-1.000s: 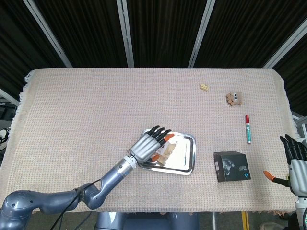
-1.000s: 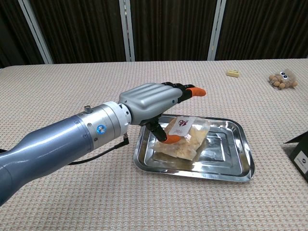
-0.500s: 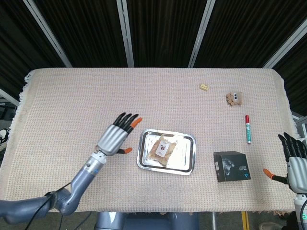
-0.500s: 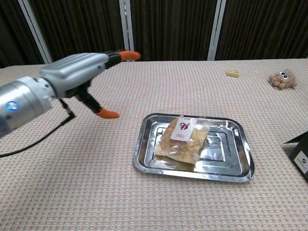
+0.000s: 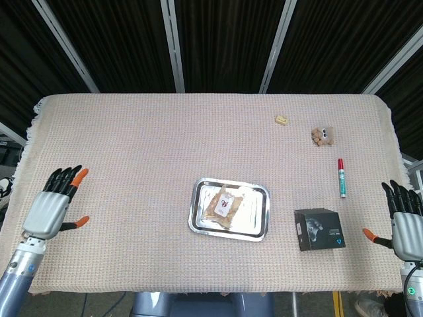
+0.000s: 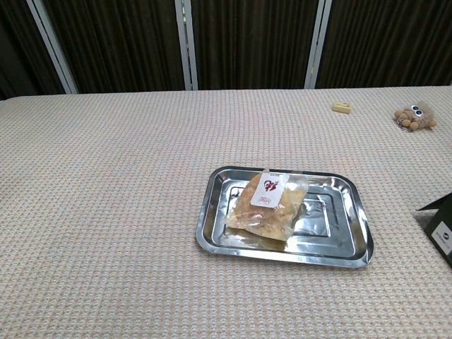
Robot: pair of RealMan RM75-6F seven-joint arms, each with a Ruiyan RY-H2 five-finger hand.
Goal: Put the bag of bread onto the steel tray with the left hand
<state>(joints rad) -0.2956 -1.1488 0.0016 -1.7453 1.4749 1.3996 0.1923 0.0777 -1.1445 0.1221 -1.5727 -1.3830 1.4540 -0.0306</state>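
The bag of bread (image 6: pixel 268 207) lies inside the steel tray (image 6: pixel 355 217) in the middle of the worktop (image 5: pixel 132 145), while the left hand (image 5: pixel 49 210) and right hand (image 5: pixel 404 224) hang empty with fingers spread at opposite near edges.

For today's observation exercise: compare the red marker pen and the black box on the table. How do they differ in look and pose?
The red marker pen is thin and long, lying flat and pointing away from the robot; the black box is squat and blocky, resting on a broad face. The pen is white and green with a red cap; the box is black with pale print. Both sit on the woven tablecloth, right of the steel tray, untouched by either hand.
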